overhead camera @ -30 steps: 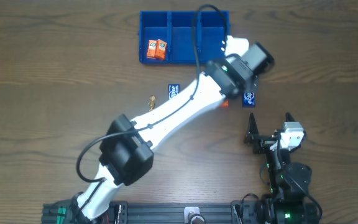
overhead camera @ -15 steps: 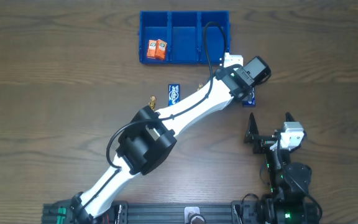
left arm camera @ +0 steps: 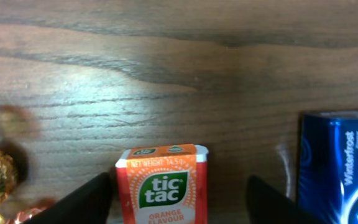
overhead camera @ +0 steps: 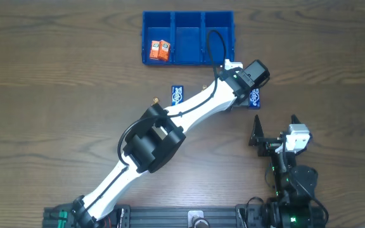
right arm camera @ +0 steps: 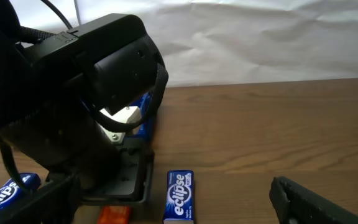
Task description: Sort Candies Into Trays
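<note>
The left end effector (left arm camera: 179, 200) stood wide astride the small orange plastic mint box (left arm camera: 161, 183); off-centre closing might skew it.

Orange candy box (left arm camera: 161, 186) carries a printed label with a green oval logo. Blue pack (left arm camera: 340, 168), at five o'clock from the tray (overhead camera: 189, 62), has white lettering along its length.

A dark brown wooden table (overhead camera: 56, 95), its grain running side to side with darker streaks through the boards, spreads beneath the overhead camera. In the right wrist view, a pale, wrinkled backdrop (right arm camera: 260, 37), possibly a white sheet or paper, rises just beyond the table's far edge.
</note>
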